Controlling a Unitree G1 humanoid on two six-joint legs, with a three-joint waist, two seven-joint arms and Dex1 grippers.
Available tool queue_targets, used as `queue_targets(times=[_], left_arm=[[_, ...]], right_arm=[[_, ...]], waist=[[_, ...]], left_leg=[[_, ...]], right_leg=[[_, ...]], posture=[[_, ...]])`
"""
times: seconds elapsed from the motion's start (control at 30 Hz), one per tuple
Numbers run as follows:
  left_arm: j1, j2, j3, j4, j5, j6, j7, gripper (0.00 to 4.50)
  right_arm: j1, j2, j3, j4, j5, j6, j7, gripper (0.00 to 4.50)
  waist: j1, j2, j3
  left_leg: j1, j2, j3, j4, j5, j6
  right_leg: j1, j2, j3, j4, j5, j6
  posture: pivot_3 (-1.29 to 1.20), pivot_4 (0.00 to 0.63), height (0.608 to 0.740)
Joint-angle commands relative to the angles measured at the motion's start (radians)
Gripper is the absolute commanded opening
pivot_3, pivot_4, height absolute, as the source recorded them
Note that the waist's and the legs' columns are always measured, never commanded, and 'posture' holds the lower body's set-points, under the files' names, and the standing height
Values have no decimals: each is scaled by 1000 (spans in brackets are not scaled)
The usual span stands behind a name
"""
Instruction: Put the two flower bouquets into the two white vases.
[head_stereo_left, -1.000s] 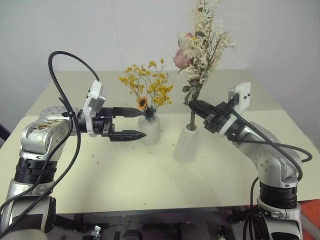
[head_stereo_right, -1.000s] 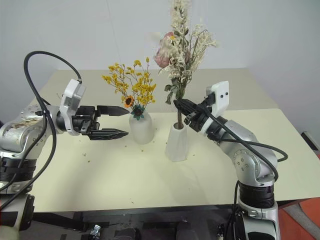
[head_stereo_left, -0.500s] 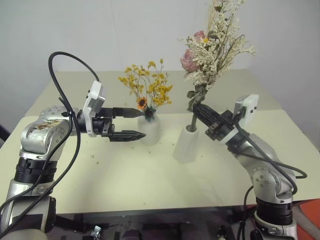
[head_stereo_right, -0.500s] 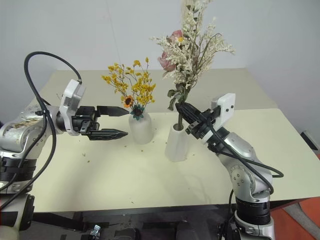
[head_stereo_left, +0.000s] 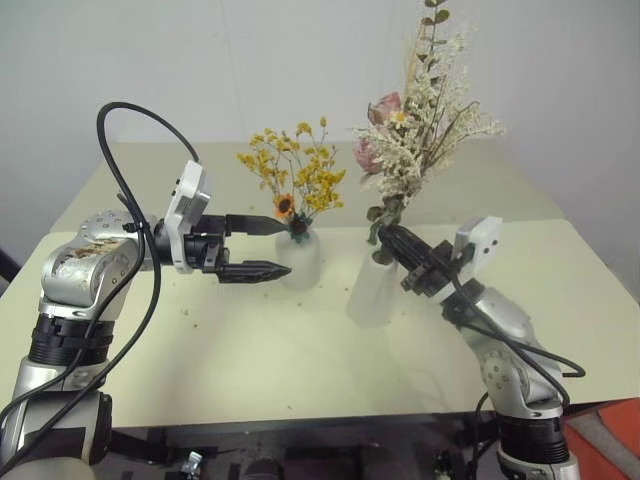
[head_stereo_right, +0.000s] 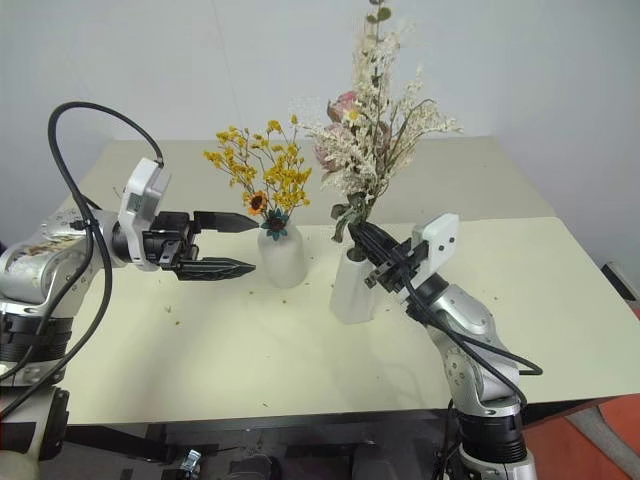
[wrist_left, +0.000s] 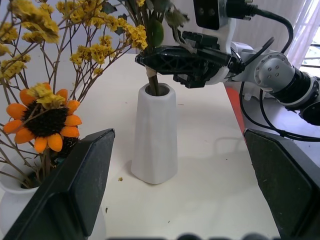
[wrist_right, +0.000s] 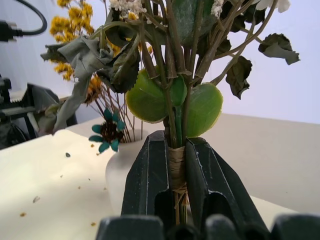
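The slim yellow-orange bouquet (head_stereo_left: 295, 175) with its tiny sunflower stands in the rounded white vase (head_stereo_left: 300, 262). Just left of that vase my left gripper (head_stereo_left: 285, 248) hangs open, holding nothing. The bushy cream, green and pink bouquet (head_stereo_left: 415, 140) rises upright over the tapered cone vase (head_stereo_left: 370, 295). Its stems go down into the vase's mouth (wrist_left: 154, 90). My right gripper (head_stereo_left: 385, 236) is shut on the bound stems just above that mouth. The right wrist view shows both fingers (wrist_right: 147, 170) clamped on the wrapped stem.
Both vases stand near the middle of a cream table (head_stereo_left: 250, 350), close side by side. Small flower crumbs (head_stereo_left: 187, 313) dot the top on the left. A pale wall runs behind the table's far edge.
My right arm has come down and the bushy bouquet has sunk with it, its stems going deeper into the cone vase. The left arm has kept still.
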Motion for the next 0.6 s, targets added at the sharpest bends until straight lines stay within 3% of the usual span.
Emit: queue_targets(times=[0.03, 0.23, 0.6], left_arm=[[-30, 12, 23, -6, -1, -9, -6, 4500], [-34, 15, 22, 0, 1, -12, -12, 4500], [-28, 8, 26, -4, 2, -9, -10, 4500]], right_arm=[[4, -9, -18, -33, 13, -40, 16, 1169], [37, -60, -34, -88, 22, -28, 46, 3116], [104, -140, -83, -129, 50, -5, 67, 3116]], waist=[[0, 0, 0], [1, 0, 0], [1, 0, 0]], left_leg=[[0, 0, 0, 0, 0, 0], [0, 0, 0, 0, 0, 0], [0, 0, 0, 0, 0, 0]], right_leg=[[0, 0, 0, 0, 0, 0], [0, 0, 0, 0, 0, 0], [0, 0, 0, 0, 0, 0]], posture=[[0, 150, 740], [0, 150, 740], [0, 150, 740]])
